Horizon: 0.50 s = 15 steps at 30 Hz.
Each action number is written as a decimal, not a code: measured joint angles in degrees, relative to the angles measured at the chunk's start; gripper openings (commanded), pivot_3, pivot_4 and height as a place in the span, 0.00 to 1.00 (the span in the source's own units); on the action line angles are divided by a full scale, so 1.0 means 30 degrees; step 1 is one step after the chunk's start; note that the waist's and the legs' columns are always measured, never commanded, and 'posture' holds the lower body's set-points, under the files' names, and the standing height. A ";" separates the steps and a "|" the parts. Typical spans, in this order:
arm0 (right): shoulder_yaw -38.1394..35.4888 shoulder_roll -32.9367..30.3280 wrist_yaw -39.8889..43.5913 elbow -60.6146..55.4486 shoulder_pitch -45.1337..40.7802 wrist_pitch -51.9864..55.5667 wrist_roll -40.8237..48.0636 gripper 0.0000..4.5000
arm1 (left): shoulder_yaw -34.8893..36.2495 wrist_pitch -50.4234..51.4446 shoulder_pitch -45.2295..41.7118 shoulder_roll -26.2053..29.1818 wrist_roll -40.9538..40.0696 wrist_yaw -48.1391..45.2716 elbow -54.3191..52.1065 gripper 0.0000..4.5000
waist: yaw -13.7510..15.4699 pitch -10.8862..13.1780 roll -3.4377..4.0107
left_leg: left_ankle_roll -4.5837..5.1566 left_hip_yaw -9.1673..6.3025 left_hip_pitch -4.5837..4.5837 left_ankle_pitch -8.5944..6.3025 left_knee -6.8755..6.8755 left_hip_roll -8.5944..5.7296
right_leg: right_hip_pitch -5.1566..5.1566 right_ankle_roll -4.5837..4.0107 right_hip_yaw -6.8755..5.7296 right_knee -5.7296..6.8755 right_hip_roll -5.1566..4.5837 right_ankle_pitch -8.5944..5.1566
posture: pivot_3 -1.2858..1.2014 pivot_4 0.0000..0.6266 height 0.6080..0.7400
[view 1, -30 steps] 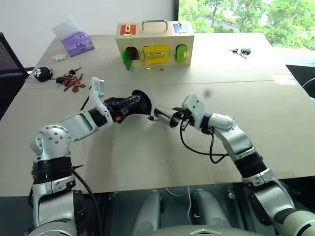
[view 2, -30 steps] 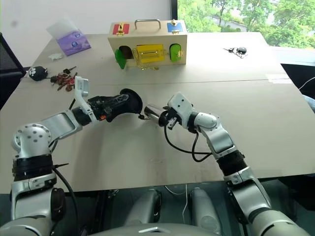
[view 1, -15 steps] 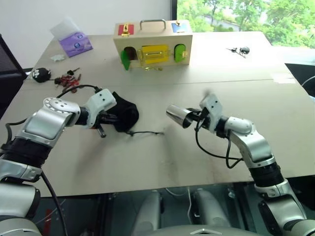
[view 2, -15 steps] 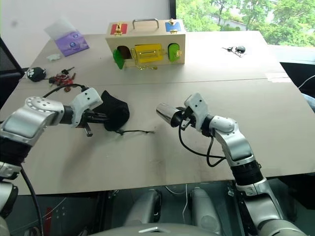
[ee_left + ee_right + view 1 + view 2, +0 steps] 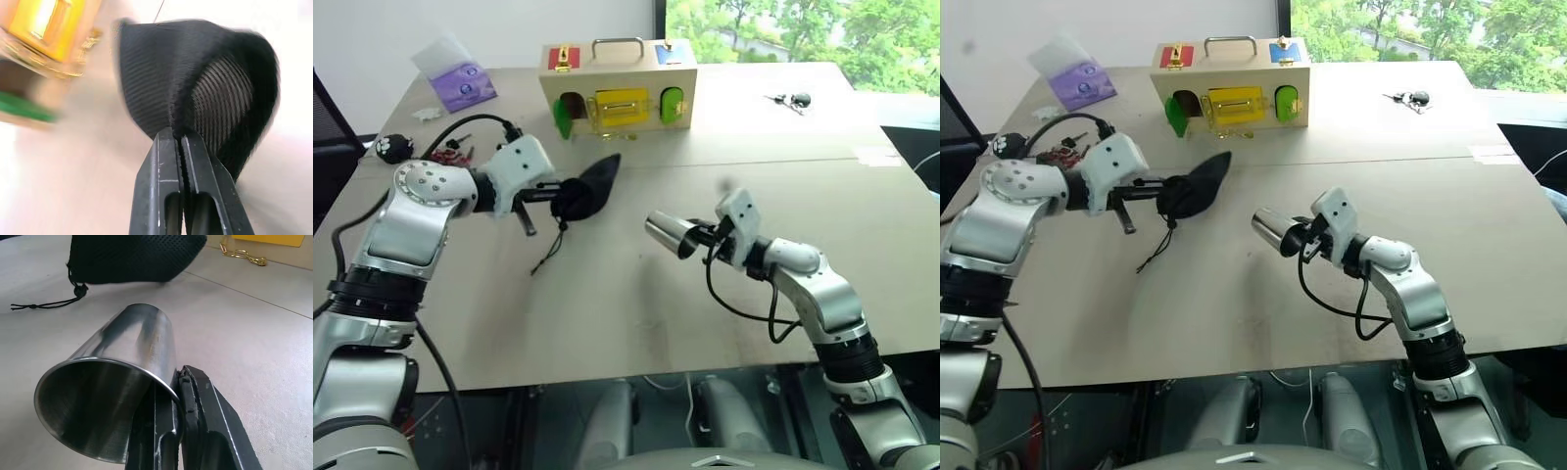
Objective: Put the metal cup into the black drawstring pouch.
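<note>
Black fabric hangs pinched in the left gripper (image 5: 180, 139): the black drawstring pouch (image 5: 589, 186), lifted just in front of the wooden latch box (image 5: 619, 83), its cord dangling. Nearer than the box, the right gripper (image 5: 177, 382) clamps the rim of the metal cup (image 5: 670, 234), held sideways.

Wide beige bench (image 5: 607, 313), seam running across middle. Plain white wall (image 5: 489, 29) behind. Window (image 5: 803, 29) at far right, green trees outside, daylight falling across bench top. Dark chair (image 5: 328, 127) at far left edge. Dark floor beyond right edge.
</note>
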 measured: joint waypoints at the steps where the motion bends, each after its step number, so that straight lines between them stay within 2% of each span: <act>1: -0.0134 -0.0023 0.0115 -0.0572 0.0281 0.0312 0.0530 0.00 | 0.0390 0.1621 0.0270 -0.0233 -0.0992 -0.0188 -0.0440 0.01 | -0.0011 0.0000 0.0000 | 0.0000 -0.0004 0.0000 0.0000 0.0001 0.0001 | 0.0002 0.0000 -0.0001 0.0000 0.0001 0.0000 | 0.52 0.24 1.00; 9: -0.0377 -0.1322 0.1311 -0.4170 0.3641 0.2440 0.3637 0.00 | 0.2010 0.7124 0.0765 -0.2685 -0.3883 0.1003 -0.0602 0.01 | 0.0071 -0.0002 -0.0003 | 0.0000 -0.0018 0.0008 0.0000 0.0064 -0.0001 | 0.0027 0.0002 -0.0005 0.0032 -0.0004 0.0002 | 0.52 0.24 1.00; 15: -0.0241 -0.0407 0.0534 -0.4492 0.3784 0.1733 0.3862 0.00 | 0.2181 0.8956 -0.0837 -0.3369 -0.4673 0.1246 0.0616 0.01 | 0.0008 -0.0004 -0.0006 | -0.0003 -0.0013 0.0038 0.0002 0.0113 0.0009 | 0.0034 0.0004 0.0006 0.0080 0.0034 0.0002 | 0.52 0.24 1.00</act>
